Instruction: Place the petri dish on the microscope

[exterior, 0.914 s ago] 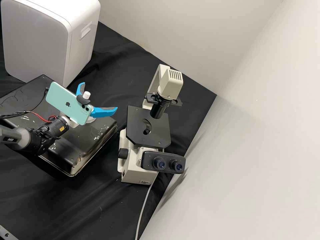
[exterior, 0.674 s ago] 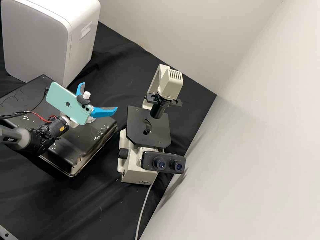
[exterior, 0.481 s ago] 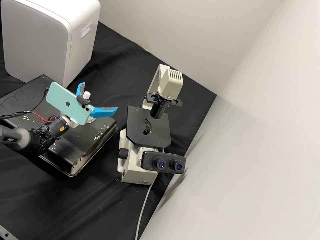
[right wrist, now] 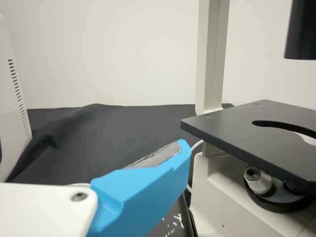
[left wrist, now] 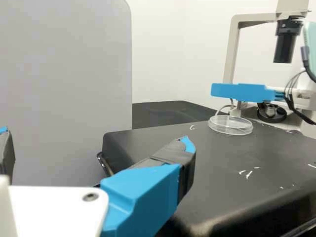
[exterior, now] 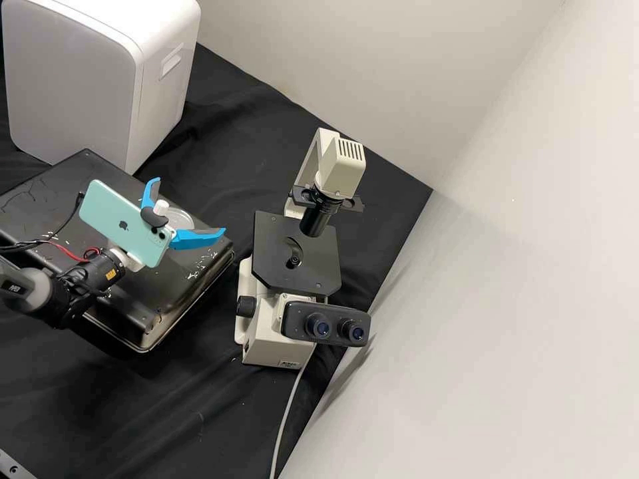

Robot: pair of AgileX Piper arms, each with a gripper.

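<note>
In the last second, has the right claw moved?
Yes. The right claw has pulled back, away from the microscope, leaving the petri dish uncovered on the black case.

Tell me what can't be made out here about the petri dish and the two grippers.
Clear round petri dish: in the high view, partly hidden behind the mint-green phone on the wrist; contents too small to tell.
Right gripper: touching the dish or apart, too small to tell there.
Left gripper: in the left wrist view, one finger cut off by the edge.
</note>
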